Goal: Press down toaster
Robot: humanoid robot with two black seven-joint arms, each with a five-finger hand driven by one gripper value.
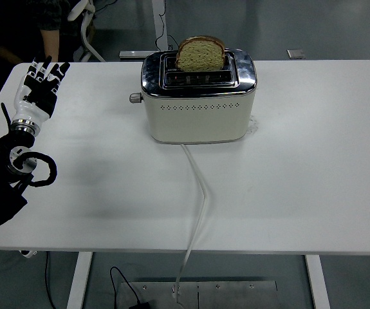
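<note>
So the toaster (198, 96) is sitting toward the far edge of the white surface (300, 180), a bit left of the middle. It's a cream-colored two-slot one with a shiny chrome top, and its long side faces the near edge. There's a slice of bread (201, 53) standing upright in the far slot, poking well up above the top, so it's not pushed down. The lever knob (134, 98) sticks out of the toaster's left end, up high near the chrome. A white cord (199, 199) comes out from the bottom of the near side, snakes across the surface toward the near edge and drops off it down to the floor. The left robot hand (38, 85) is way over by the far left corner of the surface, well apart from the toaster, fingers stretched out straight and a little spread, pointing toward the far edge, holding nothing at all. The black arm (4, 180) behind it comes in along the left edge with some looped cabling on it. Beyond the far left corner you can see a bit of a person (48, 26) in dark clothing, plus some floor and a table leg behind the toaster.
</note>
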